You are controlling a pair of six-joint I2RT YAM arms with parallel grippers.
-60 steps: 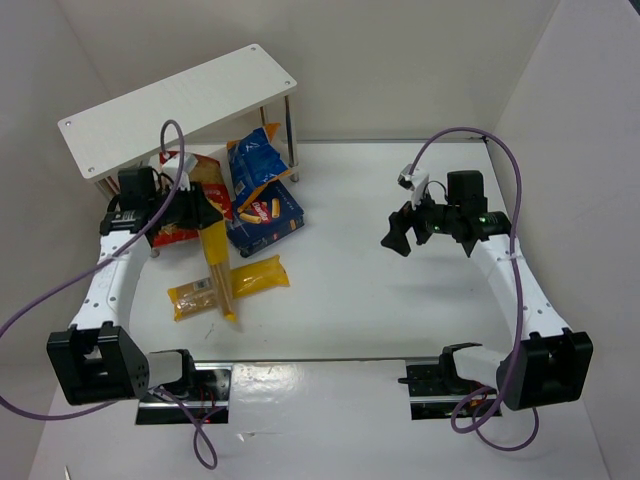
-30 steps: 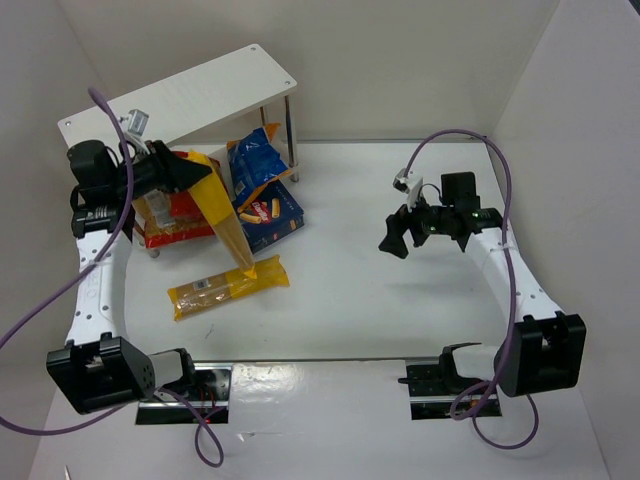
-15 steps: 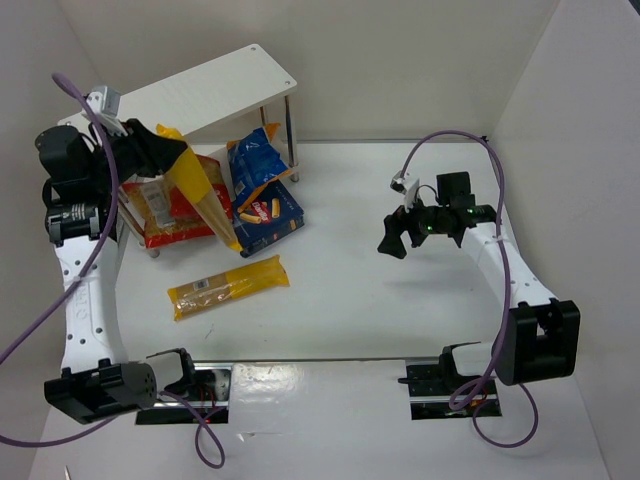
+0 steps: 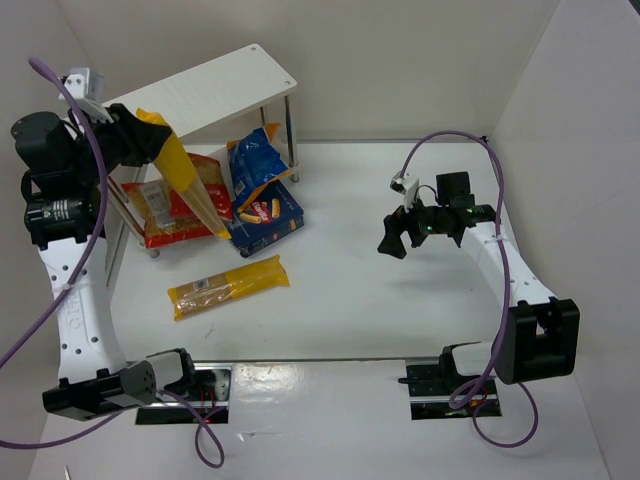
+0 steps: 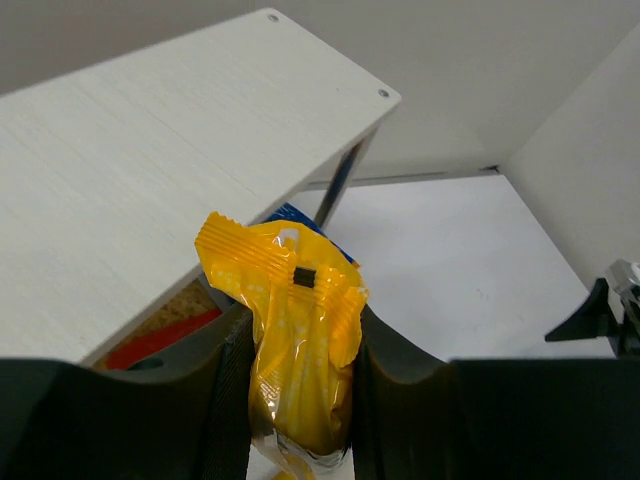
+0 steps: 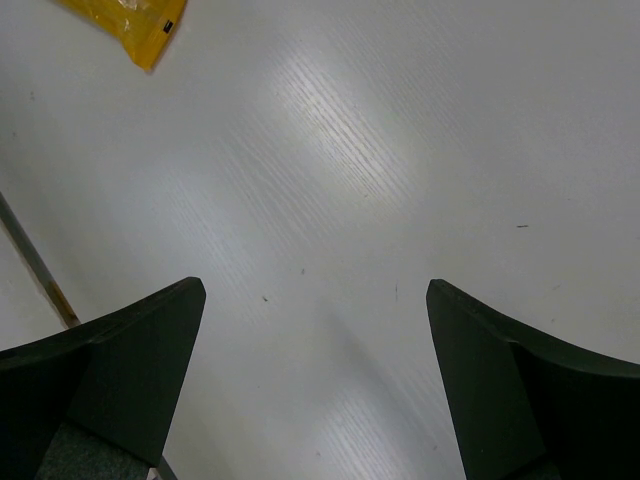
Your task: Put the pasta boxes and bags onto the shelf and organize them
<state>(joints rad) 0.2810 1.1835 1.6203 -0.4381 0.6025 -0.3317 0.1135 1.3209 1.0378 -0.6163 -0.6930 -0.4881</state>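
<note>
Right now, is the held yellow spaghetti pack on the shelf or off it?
Off it: the spaghetti pack hangs slanted in front of the shelf, its top end gripped by the left tool.

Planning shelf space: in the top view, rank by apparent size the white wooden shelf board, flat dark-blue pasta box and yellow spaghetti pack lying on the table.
1. White wooden shelf board: largest.
2-3. Dark-blue pasta box and lying yellow spaghetti pack: too alike to rank; a blue bag partly covers the box.
</note>
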